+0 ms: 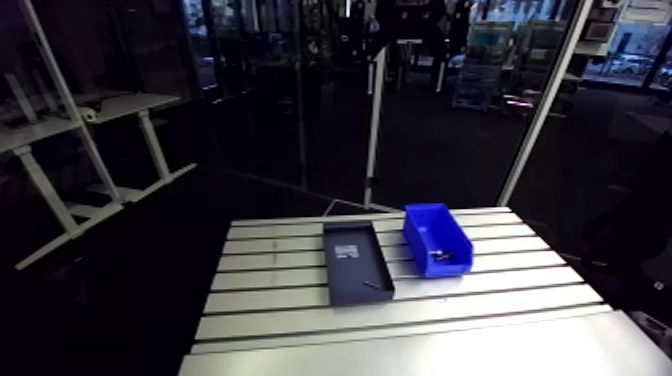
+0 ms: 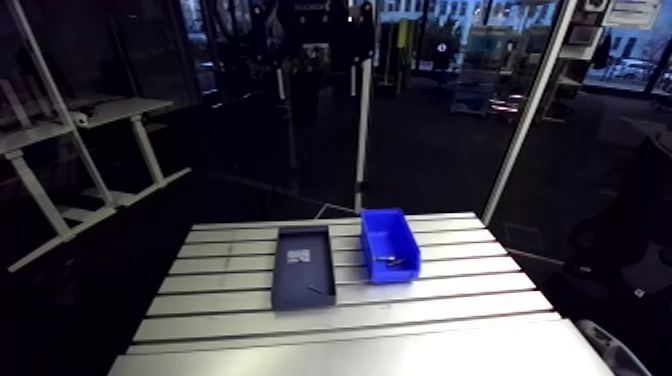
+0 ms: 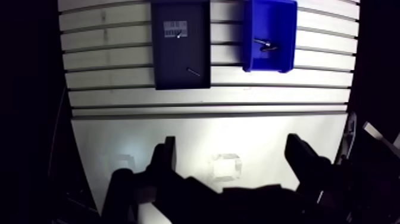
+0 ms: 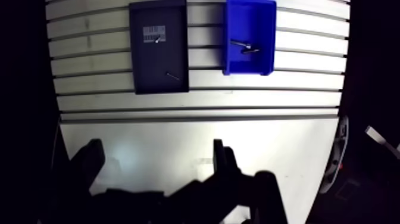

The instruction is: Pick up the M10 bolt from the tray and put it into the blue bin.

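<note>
Now gripper (image 3: 231,146) is spread wide, holds nothing, well away from tray (image 3: 178,59) w/ bolt (image 3: 193,71), bin (image 3: 265,64) beside.

Tray (image 2: 298,277) beside blue bin (image 2: 395,273) holds, perhaps, a bolt (image 2: 318,290).

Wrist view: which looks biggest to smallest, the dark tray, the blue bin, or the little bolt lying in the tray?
Largest: the dark tray.
Next: the blue bin, somewhat smaller.
Smallest by far: the bolt.
</note>
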You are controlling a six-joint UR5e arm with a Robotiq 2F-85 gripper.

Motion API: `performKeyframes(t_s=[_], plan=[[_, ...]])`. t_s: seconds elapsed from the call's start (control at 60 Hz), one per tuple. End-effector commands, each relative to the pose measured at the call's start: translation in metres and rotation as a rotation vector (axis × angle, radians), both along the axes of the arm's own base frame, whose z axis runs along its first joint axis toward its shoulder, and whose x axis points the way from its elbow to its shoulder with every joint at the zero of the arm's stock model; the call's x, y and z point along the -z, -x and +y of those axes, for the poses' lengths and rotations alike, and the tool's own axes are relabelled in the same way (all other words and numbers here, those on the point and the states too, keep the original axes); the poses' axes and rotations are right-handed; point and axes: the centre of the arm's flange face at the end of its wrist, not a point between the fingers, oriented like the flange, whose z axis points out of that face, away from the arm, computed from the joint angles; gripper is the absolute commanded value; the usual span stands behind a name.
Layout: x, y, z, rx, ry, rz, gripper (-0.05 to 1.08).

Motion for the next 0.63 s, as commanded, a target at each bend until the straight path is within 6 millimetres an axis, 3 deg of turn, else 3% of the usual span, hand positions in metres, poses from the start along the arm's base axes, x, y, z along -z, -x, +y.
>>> performKeyframes(t_s=[0.017,0.633], plan=[[-0.0004,-0.0027,-0.0007,0.009,0.0,0.002,0.01],[0.004,-0.0014,-0.0018,0.013,0.012,0.006,0.01]])
